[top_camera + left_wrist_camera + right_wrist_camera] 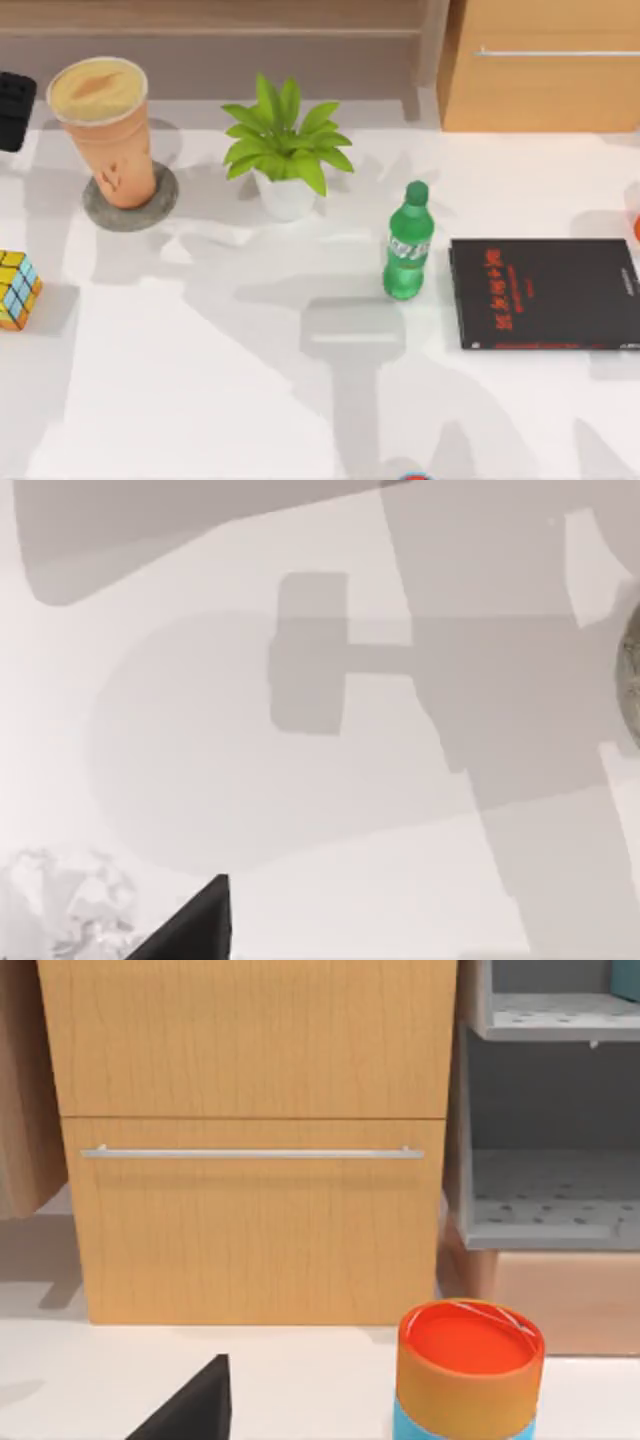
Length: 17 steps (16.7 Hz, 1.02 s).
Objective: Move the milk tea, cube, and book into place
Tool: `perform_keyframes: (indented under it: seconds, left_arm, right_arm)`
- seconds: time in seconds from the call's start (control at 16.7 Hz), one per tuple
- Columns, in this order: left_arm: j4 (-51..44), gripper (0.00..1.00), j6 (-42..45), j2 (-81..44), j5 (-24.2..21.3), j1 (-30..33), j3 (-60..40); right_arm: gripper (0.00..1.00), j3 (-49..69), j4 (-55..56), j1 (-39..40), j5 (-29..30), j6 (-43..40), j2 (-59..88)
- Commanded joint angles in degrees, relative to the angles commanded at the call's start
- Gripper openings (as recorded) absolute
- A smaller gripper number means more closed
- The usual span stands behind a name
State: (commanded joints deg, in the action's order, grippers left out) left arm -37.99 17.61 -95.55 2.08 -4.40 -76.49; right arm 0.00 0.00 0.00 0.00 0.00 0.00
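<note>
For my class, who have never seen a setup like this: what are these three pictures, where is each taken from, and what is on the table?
This is a simulated table with two robot arms. One picture looks down from above. On the white table stand the milk tea on a grey coaster, a potted plant, a green bottle and a black book; the cube sits at the left edge. The other two come from cameras on the arms' wrists. The left one looks at bare tabletop and shadows. The right one faces a wooden drawer cabinet, grey shelves and an orange-topped can. Nothing is seen being held.
</note>
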Motion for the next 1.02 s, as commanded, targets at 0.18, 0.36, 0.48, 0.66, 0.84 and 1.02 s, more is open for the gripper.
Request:
perform_keyframes:
  seconds: [0.18,0.36,0.48,0.66,0.84,1.02]
  left_arm:
    - [-14.21,1.0,-0.39,-4.8,-1.1,-1.05,-2.91]
    - [-23.25,1.0,-1.25,-9.07,-1.85,-1.43,-4.55]
    - [-26.29,1.0,-1.68,-10.83,-2.08,-1.55,-5.09]
    - [-26.91,1.0,-1.79,-11.23,-2.13,-1.58,-5.2]
    - [-26.8,1.0,-1.75,-11.06,-2.08,-1.27,-5.01]
    - [-24.48,1.0,-1.89,-11.87,-2.14,-1.5,-3.17]
  right_arm:
    - [1.0,0.0,0.0,0.0,0.0,0.0,0.0]
    - [1.0,0.0,0.0,0.0,0.0,0.0,0.0]
    - [1.0,0.0,0.0,0.0,0.0,0.0,0.0]
    - [1.0,0.0,0.0,0.0,0.0,0.0,0.0]
    - [1.0,0.0,0.0,0.0,0.0,0.0,0.0]
    - [1.0,0.0,0.0,0.0,0.0,0.0,0.0]
